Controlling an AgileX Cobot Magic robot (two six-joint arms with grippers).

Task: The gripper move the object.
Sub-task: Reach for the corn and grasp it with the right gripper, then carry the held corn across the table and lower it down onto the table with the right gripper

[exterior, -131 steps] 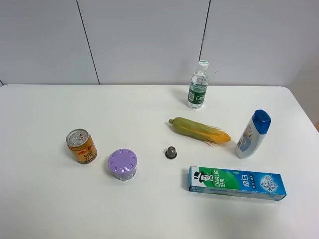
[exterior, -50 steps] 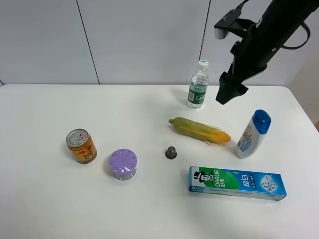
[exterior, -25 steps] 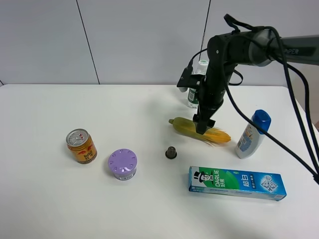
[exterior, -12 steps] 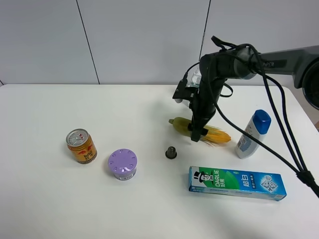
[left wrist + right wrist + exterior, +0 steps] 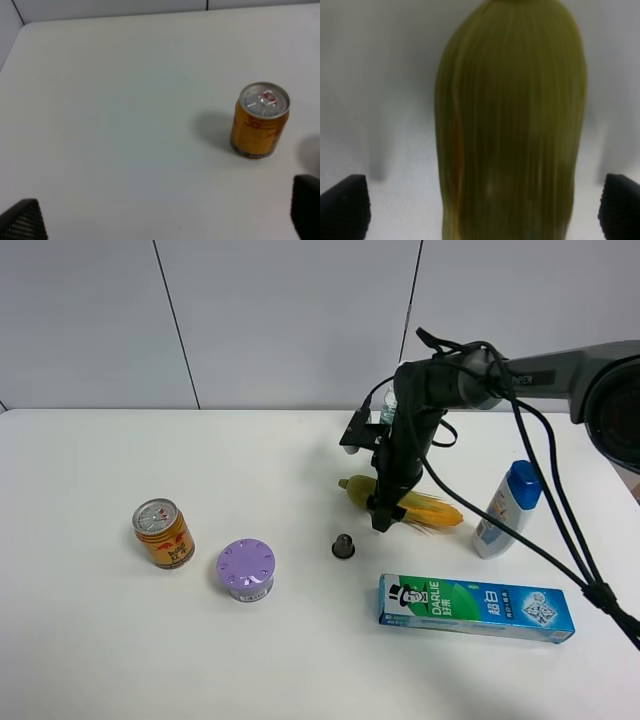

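Flat on white bench (image 5: 100, 640): green-husked, yellow-kernelled ear of corn (image 5: 432, 509). Right over its husk half: black claw-like right hand (image 5: 381, 518), spread wide, straddling it, gripping nothing.

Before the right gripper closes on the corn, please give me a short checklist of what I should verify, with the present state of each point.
1. Right gripper open: ok; its fingertips stand on either side of the corn.
2. Corn centred between them: ok, roughly, in the right wrist view.
3. Fingers low enough to clamp: cannot tell.
4. Small dark capsule and toothpaste box apart from the corn: ok.
5. Left gripper away from the corn, near the can: ok.
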